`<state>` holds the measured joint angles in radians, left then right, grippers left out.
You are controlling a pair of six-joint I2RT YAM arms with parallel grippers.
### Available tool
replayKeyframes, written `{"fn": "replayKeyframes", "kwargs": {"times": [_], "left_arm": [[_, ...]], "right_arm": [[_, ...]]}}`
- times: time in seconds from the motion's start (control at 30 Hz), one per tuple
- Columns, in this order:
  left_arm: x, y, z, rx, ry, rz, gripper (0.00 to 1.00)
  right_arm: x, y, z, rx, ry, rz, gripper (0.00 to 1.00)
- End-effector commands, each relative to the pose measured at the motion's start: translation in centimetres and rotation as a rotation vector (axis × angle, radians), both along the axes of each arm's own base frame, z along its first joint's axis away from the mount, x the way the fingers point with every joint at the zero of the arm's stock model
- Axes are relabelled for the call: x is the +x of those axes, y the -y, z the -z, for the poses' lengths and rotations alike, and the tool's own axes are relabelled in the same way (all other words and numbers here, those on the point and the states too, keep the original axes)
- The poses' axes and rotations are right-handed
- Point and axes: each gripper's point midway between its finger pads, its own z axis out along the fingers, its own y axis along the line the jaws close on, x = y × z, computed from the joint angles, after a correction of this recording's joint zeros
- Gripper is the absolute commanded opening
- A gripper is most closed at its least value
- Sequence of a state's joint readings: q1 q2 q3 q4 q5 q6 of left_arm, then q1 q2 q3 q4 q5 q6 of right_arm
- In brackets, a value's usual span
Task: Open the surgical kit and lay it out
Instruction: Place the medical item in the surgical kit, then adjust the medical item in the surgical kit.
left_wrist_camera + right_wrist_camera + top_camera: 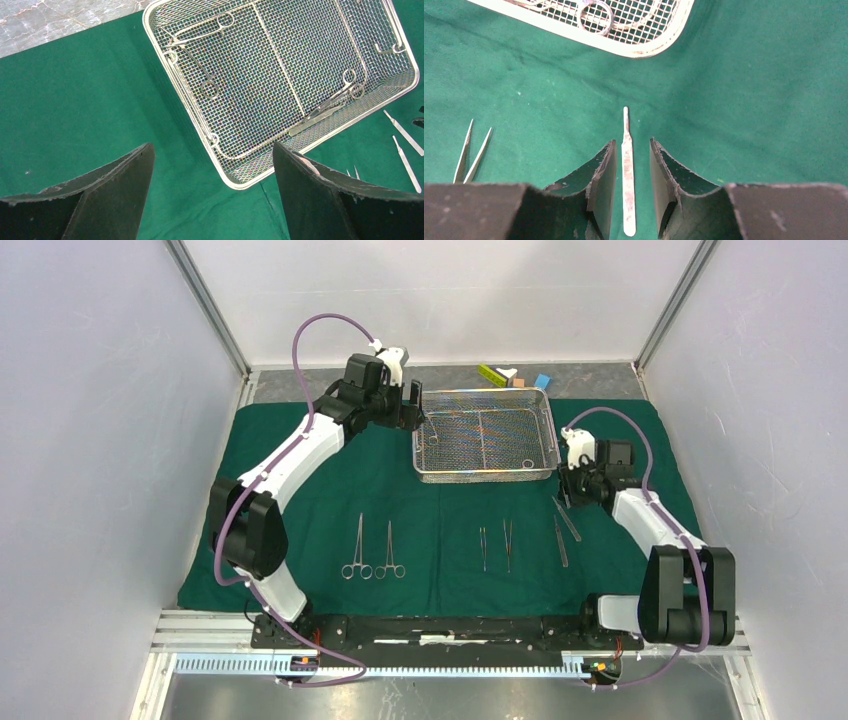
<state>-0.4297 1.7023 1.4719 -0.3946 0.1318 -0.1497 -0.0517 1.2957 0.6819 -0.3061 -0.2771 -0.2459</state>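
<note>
Top external view: the left gripper (413, 413) hangs spread wide by the mesh tray (485, 473), clamps (195, 64) inside. On the green cloth (440, 540), the right gripper (632, 142) straddles a steel handle (627, 172), slightly apart; best to close squarely, centred.

The top view looks down from high behind the near edge over the whole table (300, 383); both wrist views sit close above it, sharing a corner of the mesh tray (260, 115) (624, 49).
</note>
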Motion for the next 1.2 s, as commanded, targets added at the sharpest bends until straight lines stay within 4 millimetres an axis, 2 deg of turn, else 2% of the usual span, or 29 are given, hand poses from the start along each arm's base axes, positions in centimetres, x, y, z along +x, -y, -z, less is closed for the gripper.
{"fn": "replayKeyframes", "kwargs": {"times": [0.0,0.2,0.77,1.17], "left_arm": [[0.6,0.2,-1.8,0.004,0.077,0.022,0.94],[0.6,0.1,-1.9,0.011,0.080,0.024,0.94],[0.5,0.0,-1.7,0.016,0.079,0.028,0.95],[0.2,-0.1,-1.8,0.017,0.081,0.030,0.95]], "right_arm": [[2.0,-0.5,-0.1,-0.026,0.066,-0.081,0.36],[2.1,-1.1,1.8,-0.025,0.024,-0.139,0.32],[2.6,-1.1,3.1,-0.066,0.007,-0.172,0.29],[2.4,-1.0,3.2,-0.078,0.003,-0.179,0.15]]}}
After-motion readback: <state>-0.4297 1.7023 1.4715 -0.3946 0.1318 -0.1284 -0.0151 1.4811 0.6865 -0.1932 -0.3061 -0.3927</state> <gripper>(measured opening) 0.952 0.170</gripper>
